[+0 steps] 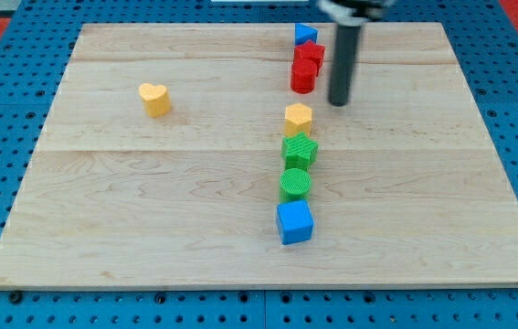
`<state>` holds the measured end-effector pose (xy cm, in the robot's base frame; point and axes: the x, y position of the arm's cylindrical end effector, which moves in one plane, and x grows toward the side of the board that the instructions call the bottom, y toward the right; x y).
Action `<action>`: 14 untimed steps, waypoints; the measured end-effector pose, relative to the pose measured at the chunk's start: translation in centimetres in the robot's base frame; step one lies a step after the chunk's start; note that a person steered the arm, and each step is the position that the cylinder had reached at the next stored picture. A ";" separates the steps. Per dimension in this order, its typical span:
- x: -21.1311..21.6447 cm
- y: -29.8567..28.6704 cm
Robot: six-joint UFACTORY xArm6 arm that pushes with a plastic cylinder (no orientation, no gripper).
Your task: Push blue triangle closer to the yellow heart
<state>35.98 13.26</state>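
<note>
The blue triangle lies at the view's top, near the board's top edge, touching the red blocks below it. The yellow heart sits far to the view's left of it, alone. My tip rests on the board to the right of the red blocks and below-right of the blue triangle, apart from both.
Two red blocks stand just below the blue triangle. Below them runs a column: a yellow hexagon, a green star-like block, a green cylinder and a blue cube. The wooden board lies on a blue surface.
</note>
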 end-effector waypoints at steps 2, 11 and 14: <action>1.2 -19.2; -13.2 -13.4; -4.7 -12.9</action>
<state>31.27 0.39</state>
